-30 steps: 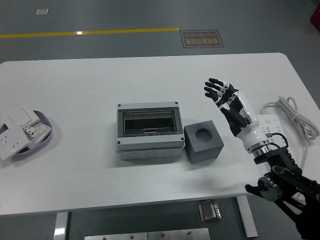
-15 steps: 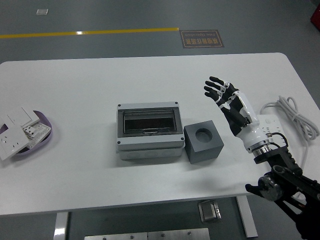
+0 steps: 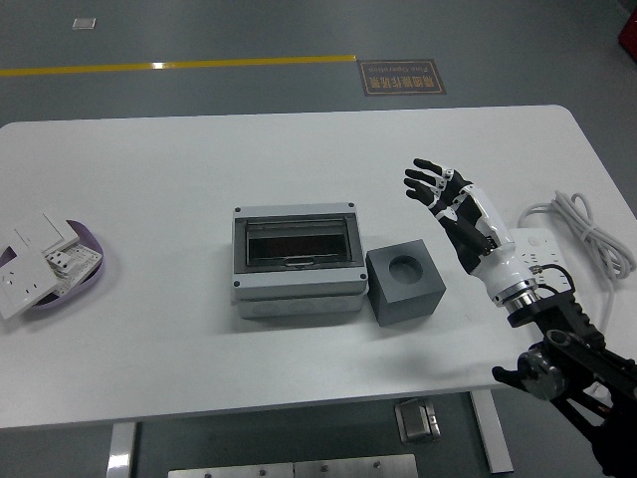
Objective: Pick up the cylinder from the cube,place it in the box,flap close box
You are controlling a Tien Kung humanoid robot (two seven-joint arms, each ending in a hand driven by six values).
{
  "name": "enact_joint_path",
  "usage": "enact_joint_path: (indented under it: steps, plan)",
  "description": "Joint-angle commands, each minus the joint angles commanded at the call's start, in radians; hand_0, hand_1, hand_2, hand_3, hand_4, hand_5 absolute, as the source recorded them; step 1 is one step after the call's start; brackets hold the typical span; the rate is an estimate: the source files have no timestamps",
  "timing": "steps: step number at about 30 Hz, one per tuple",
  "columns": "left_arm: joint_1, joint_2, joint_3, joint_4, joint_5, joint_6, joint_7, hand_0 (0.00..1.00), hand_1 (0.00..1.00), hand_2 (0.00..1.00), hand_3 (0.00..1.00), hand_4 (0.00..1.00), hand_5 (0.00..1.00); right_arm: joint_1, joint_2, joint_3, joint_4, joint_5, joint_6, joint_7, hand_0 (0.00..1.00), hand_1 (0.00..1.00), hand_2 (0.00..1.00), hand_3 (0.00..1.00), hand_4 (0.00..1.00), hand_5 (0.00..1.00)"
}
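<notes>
A dark grey cube (image 3: 404,282) sits on the white table (image 3: 199,169), touching the right side of the box. A round hole shows in the cube's top, and I see no cylinder in it. The grey box (image 3: 296,260) has its dark see-through flap down over the front. My right hand (image 3: 435,186) hovers above the table to the right of the cube and a little behind it, fingers spread and holding nothing. No left arm appears in the view.
A purple dish (image 3: 62,269) with white socket plates lies at the table's left edge. A white power strip (image 3: 542,251) with a coiled cable (image 3: 587,227) lies at the right edge, beside my right forearm.
My right hand has drifted slightly to the left. Nothing else has moved.
</notes>
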Motion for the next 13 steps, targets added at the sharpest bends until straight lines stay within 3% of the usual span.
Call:
enact_joint_path:
  steps: [13]
  plan:
    - [0.001, 0.001, 0.002, 0.000, -0.001, 0.001, -0.001, 0.612, 0.635, 0.628, 0.633, 0.685, 0.249, -0.004, 0.001, 0.027, -0.007, -0.019, -0.015, 0.000, 0.856, 0.787, 0.734, 0.745, 0.838, 0.412]
